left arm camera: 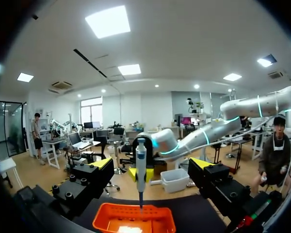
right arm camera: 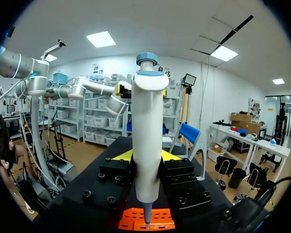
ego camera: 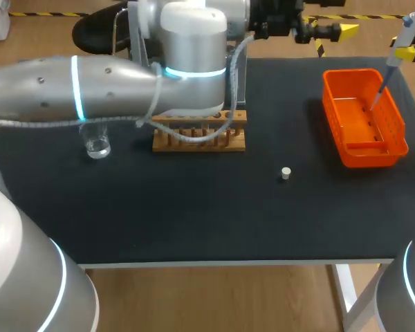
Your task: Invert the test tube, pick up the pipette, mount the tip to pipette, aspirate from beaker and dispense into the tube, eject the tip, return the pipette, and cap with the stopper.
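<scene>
My right jaws pinch a white pipette with a blue plunger cap (right arm camera: 146, 136) upright above the far right corner of the black worktop (ego camera: 194, 214). The yellow fingertips (right arm camera: 120, 155) press its barrel from either side. The pipette's narrow end points down toward an orange perforated plastic basket (ego camera: 365, 121) that sits on the worktop's right side.

My left arm (ego camera: 90, 90) comes in from the left and stretches across to the far edge. There my left jaws stand spread wide with nothing between them, raised and facing the pipette. In the left wrist view the pipette hangs ahead of the parted yellow tips (left arm camera: 102, 162), with the basket below it.

A wooden test-tube rack (ego camera: 199, 135) stands near the middle of the worktop toward the far side. It is partly hidden behind my left arm, so I cannot tell what it holds. A small clear glass beaker (ego camera: 97, 144) stands to the rack's left, apart from it. A small pale stopper (ego camera: 285, 173) lies alone on the black surface, nearer the front than the rack. It sits between the rack and the basket and touches neither.
</scene>
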`<state>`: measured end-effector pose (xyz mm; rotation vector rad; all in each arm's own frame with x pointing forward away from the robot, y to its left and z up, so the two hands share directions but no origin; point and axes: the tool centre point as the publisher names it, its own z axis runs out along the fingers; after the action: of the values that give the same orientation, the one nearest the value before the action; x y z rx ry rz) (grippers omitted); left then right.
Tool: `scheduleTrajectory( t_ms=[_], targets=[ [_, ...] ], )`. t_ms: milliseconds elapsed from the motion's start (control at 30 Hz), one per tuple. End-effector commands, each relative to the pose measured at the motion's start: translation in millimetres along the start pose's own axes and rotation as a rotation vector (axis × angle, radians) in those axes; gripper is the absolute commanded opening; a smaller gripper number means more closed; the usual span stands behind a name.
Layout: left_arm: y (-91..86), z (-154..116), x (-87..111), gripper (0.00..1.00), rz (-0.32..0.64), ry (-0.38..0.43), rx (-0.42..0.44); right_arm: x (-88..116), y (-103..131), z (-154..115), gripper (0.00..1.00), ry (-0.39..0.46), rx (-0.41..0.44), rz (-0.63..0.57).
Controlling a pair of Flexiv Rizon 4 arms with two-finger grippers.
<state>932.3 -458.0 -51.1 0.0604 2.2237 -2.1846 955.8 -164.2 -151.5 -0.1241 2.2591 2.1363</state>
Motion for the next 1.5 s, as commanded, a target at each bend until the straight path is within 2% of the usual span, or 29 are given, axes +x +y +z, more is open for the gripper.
scheduleTrajectory(
  t_ms=[33, 200, 233, 267, 933, 1500],
  targets=[
    [-0.3, 46, -21.4, 1.00, -0.001, 0.047, 0.007, 1, 1, 0, 0.00, -0.001, 0.003, 0.000],
    [-0.3, 46, -21.4, 1.00, -0.001, 0.047, 0.007, 1, 1, 0, 0.00, -0.001, 0.003, 0.000],
    [-0.3, 46, -21.4, 0.35, -0.001, 0.047, 0.007, 1, 1, 0, 0.00, -0.001, 0.003, 0.000],
    [-0.3, 46, -21.4, 0.00, -0.001, 0.047, 0.007, 1, 1, 0, 0.00, -0.001, 0.003, 0.000],
    [-0.3, 46, -21.4, 0.00, -0.001, 0.047, 0.007, 1, 1, 0, 0.00, -0.001, 0.003, 0.000],
    [2.4, 93, -22.7, 0.00, 0.007, 0.093, 0.067, 1, 1, 0, 0.00, -0.001, 0.003, 0.000]
  ],
)
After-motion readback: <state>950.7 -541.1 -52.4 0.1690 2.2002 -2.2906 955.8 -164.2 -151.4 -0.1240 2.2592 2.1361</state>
